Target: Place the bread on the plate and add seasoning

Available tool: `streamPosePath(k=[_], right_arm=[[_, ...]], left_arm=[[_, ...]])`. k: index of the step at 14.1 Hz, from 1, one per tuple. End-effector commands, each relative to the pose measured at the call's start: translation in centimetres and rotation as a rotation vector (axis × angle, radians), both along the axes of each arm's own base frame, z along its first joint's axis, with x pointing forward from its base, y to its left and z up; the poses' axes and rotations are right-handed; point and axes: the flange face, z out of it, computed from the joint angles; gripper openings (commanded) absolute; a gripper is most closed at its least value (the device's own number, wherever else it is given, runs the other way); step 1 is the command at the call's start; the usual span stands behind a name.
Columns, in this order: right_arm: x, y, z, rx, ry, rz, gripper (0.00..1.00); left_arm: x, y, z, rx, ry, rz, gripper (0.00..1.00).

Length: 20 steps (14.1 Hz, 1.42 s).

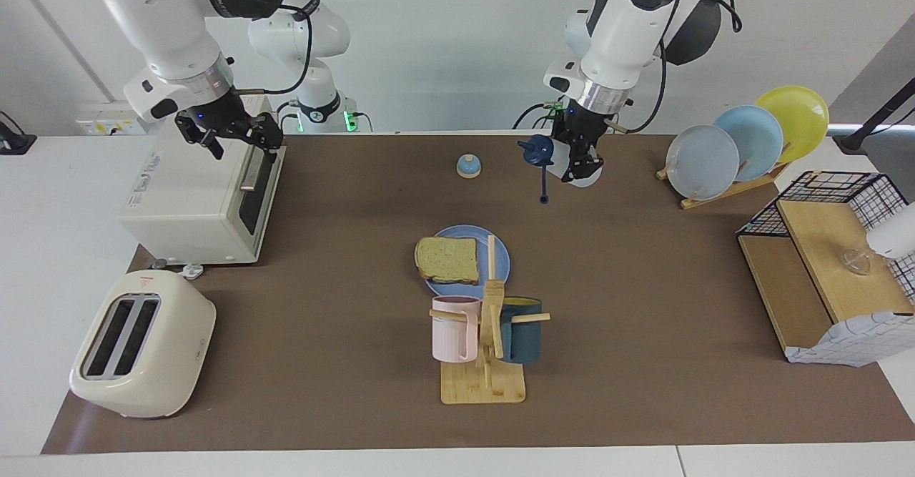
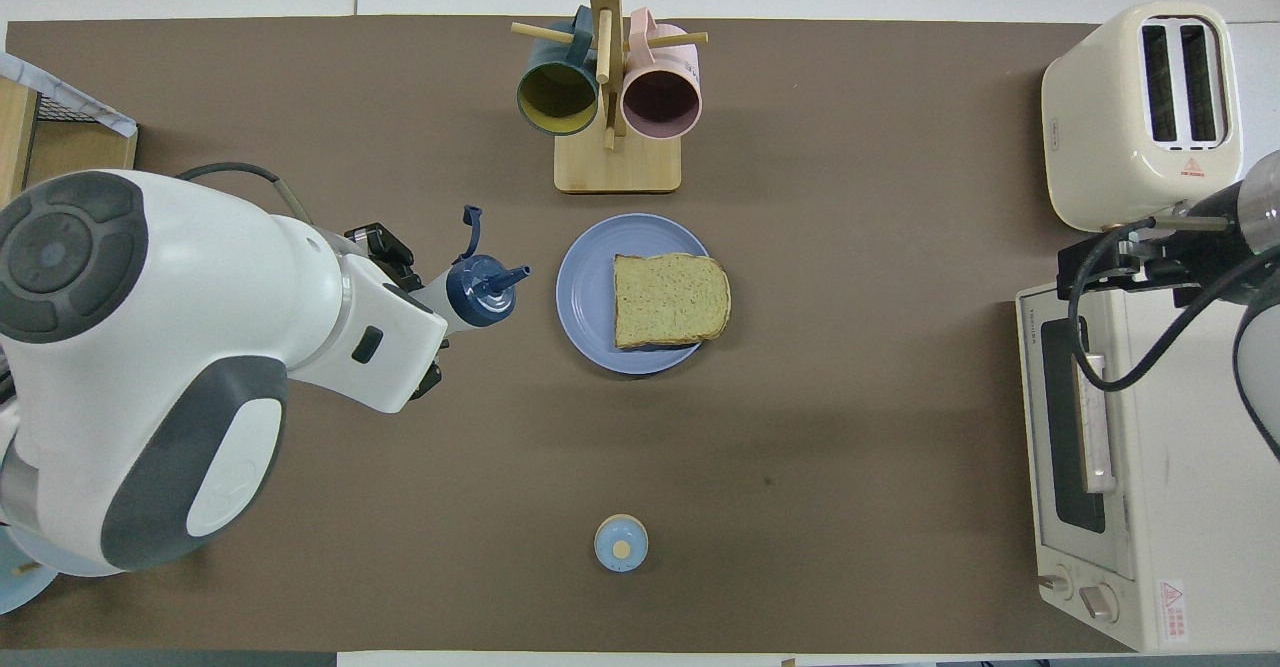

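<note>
My left gripper (image 1: 580, 165) pinches the translucent seasoning (image 1: 537, 151), tilted over brown mat. My right gripper (image 1: 230, 136) hangs spread above the boxy oven (image 1: 200, 198). Farther: speckled square bread (image 1: 447, 259) on matte round plate (image 1: 500, 257).

Robotics laboratory arranged as a mock kitchen: a desk (image 1: 643, 391) under a brown mat carries a toaster (image 1: 141, 345), toaster oven (image 1: 196, 198), mug tree (image 1: 486, 341) and plate rack (image 1: 743, 149) (bare white walls, exposed cabling).
</note>
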Motion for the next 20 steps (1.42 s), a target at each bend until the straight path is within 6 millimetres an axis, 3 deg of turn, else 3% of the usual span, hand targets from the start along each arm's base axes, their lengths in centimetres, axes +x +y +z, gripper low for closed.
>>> streamPosePath(k=[1, 5, 8, 12, 15, 17, 20], right_arm=[[1.0, -0.8, 0.0, -0.027, 0.024, 0.024, 1.0], [1.5, -1.1, -0.3, -0.024, 0.024, 0.018, 1.0], [1.4, -1.6, 0.0, -0.027, 0.02, 0.01, 1.0], [1.4, -2.3, -0.2, -0.022, 0.015, 0.012, 1.0], [1.3, -2.9, -0.4, -0.012, 0.019, 0.033, 1.0], [1.4, -2.7, -0.5, -0.006, 0.021, 0.037, 1.0], [1.3, -2.5, 0.0, -0.003, 0.012, 0.055, 1.0]], left_arm=[[1.0, -2.2, -0.1, 0.063, -0.038, -0.021, 0.0], [1.2, -4.3, -0.3, 0.165, -0.091, -0.043, 0.0], [2.2, -6.9, -2.3, 0.27, -0.125, -0.05, 0.0], [1.5, -9.3, -4.6, 0.399, -0.163, -0.088, 0.0], [1.8, -9.9, -4.8, 0.462, -0.184, -0.083, 0.0], [1.1, -12.0, -4.8, 0.549, -0.223, -0.105, 0.0], [0.2, -13.5, -4.6, 0.668, -0.266, -0.132, 0.0]])
